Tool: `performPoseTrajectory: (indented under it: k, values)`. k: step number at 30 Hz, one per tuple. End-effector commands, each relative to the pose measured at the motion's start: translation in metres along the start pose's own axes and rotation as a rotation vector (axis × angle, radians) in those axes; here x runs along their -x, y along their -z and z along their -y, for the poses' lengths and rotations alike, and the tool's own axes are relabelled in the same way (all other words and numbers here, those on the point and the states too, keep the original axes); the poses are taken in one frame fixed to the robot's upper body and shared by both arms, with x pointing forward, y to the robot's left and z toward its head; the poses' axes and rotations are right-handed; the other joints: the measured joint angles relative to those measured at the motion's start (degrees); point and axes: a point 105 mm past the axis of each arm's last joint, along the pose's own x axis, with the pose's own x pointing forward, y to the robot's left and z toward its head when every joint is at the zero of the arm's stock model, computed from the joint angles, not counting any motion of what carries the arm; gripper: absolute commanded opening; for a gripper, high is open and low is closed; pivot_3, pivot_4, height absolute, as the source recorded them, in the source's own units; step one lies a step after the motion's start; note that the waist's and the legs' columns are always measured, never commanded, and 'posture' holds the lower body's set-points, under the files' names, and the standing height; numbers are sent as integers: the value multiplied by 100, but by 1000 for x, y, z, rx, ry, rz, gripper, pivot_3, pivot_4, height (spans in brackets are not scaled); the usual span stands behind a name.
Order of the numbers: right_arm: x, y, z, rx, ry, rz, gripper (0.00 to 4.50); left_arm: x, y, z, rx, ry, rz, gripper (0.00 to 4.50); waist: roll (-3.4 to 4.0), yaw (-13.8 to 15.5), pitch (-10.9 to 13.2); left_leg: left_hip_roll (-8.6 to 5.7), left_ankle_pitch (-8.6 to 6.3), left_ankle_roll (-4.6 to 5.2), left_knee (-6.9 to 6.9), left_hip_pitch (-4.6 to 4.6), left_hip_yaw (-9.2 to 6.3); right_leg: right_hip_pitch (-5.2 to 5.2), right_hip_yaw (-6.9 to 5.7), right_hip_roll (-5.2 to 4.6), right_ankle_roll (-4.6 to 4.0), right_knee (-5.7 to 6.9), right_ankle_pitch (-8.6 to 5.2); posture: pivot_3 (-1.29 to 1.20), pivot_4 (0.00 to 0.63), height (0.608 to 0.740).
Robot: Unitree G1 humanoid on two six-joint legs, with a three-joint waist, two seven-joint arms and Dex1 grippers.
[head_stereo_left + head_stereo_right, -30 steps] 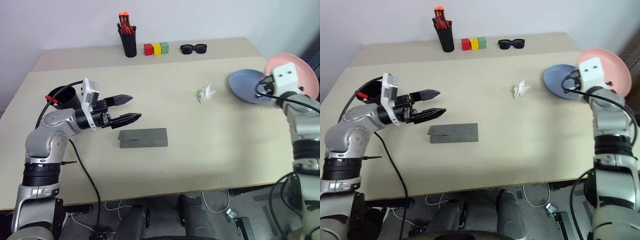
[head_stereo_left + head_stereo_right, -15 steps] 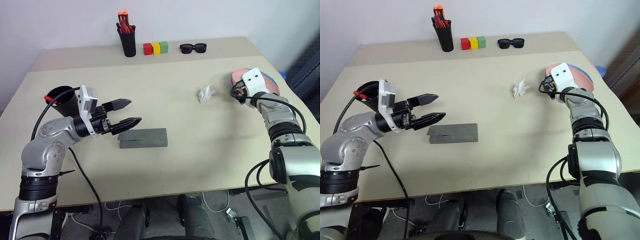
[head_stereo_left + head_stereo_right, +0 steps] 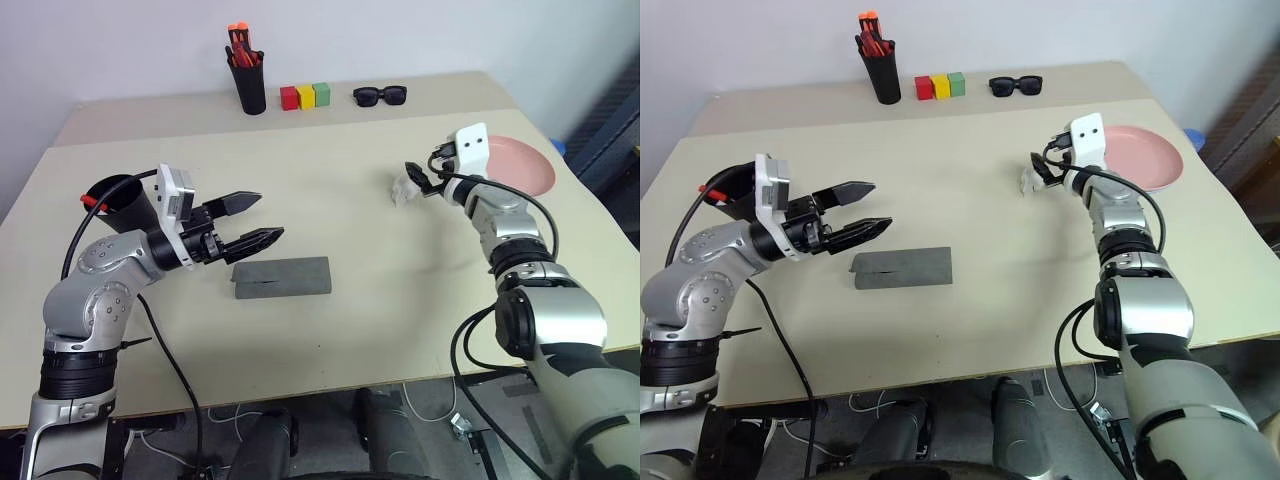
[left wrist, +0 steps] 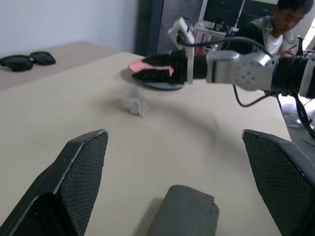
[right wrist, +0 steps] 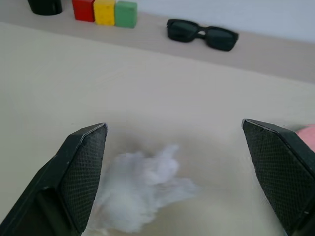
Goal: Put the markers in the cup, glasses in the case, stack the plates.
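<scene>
At the right of the frame, the round pink plastic plate (image 3: 520, 164) lies on top of its light blue partner (image 4: 162, 85) — two plates, one stack. The right gripper (image 3: 418, 182), jaws apart and empty, hangs just beside one crumpled white tissue (image 5: 142, 189). At left, the left gripper (image 3: 262, 220) hovers spread above the single shut grey hard-shell case (image 3: 281, 276) — likely poised over it. The wide black plastic cup (image 3: 122, 200) holds a red-tipped marker (image 3: 91, 199); the glasses lie beside the coloured blocks.

Pink plate (image 3: 520, 165) stacked (on blue), grey case (image 3: 281, 276) shut
</scene>
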Motion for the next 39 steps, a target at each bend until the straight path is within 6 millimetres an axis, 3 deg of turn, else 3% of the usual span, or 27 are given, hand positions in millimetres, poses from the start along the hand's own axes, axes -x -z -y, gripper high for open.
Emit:
performPoseTrajectory:
  k: [1, 5, 7, 8, 15, 19, 23, 28, 32, 34, 37, 39]
  values:
    - [-3, 1, -8, 51, 6, -6, 4460, 0, -13, 6, -39, 18, 28, 4500, 0, -1, 0, 0, 0, 0, 0, 0, 0, 0, 0, 0, 0, 1, 0, 0, 150, 740]
    - [-6, 9, -17, 37, -16, -36, 4460, 1, -13, 7, -39, 14, 23, 4500, 2, -10, 1, 0, 0, 0, 0, 0, 1, -2, 0, 0, 0, 2, 0, 0, 150, 740]
    - [-7, 14, -23, 29, -40, -56, 3915, 2, -12, 8, -40, 8, 21, 4500, 2, -19, 1, 0, 0, 0, 0, 0, 1, -2, 0, 0, 0, 2, 0, 0, 150, 740]
    - [-7, 15, -24, 30, -41, -59, 3576, 3, -12, 8, -40, 6, 20, 4500, 2, -26, 1, 0, 0, 0, 0, 0, 1, -2, 0, 0, 0, 2, 0, 0, 150, 740]
    - [-4, 18, -19, 25, -37, -63, 37, 5, -11, 8, -40, -2, 18, 4500, 2, -46, 1, 0, 0, 0, 0, 1, 0, -2, 0, 1, 0, 3, 0, 0, 150, 740]
    - [-3, 16, -16, -7, -37, -54, 37, 4, -10, 8, -36, 1, 17, 4500, 2, -48, 1, 0, 0, 0, -1, 0, 0, -2, 0, 1, 0, 2, 0, 0, 150, 740]
    - [1, 4, -1, -33, 8, -7, 37, 3, -10, 6, -37, -1, 17, 4500, 2, -45, 1, 0, 0, 0, -1, 0, 0, -2, 0, 1, 0, 2, 0, 0, 150, 740]
    - [12, -38, 44, -34, 165, 135, 37, 2, -9, 6, -35, 6, 16, 4500, 3, -29, 1, -1, 0, 0, 0, -1, 1, -2, 0, 0, 0, 2, 0, 0, 150, 740]
    - [28, -54, 80, -7, 300, 177, 37, 1, -9, 5, -36, 9, 21, 4500, 3, -34, 1, -1, 0, 1, -1, 0, 2, -2, 0, 0, -1, 2, 0, 0, 150, 740]
    - [37, -52, 95, 35, 364, 156, 37, 0, -9, 5, -36, 10, 23, 4500, 3, -36, 1, -1, -1, 1, -2, 0, 2, -2, 0, 1, -1, 1, 0, 0, 150, 740]
    - [41, -36, 101, 27, 383, 96, 914, -1, -8, 6, -33, 17, 25, 4500, 1, -40, 1, 0, -1, 1, -2, 1, 4, 1, 0, 0, -1, 1, 0, 0, 150, 740]
    - [42, -30, 101, 28, 382, 85, 1856, -2, -9, 7, -31, 20, 26, 4500, 2, -57, 1, 0, -1, 2, -2, 1, 6, 1, 1, 0, -1, 1, 0, 0, 150, 740]
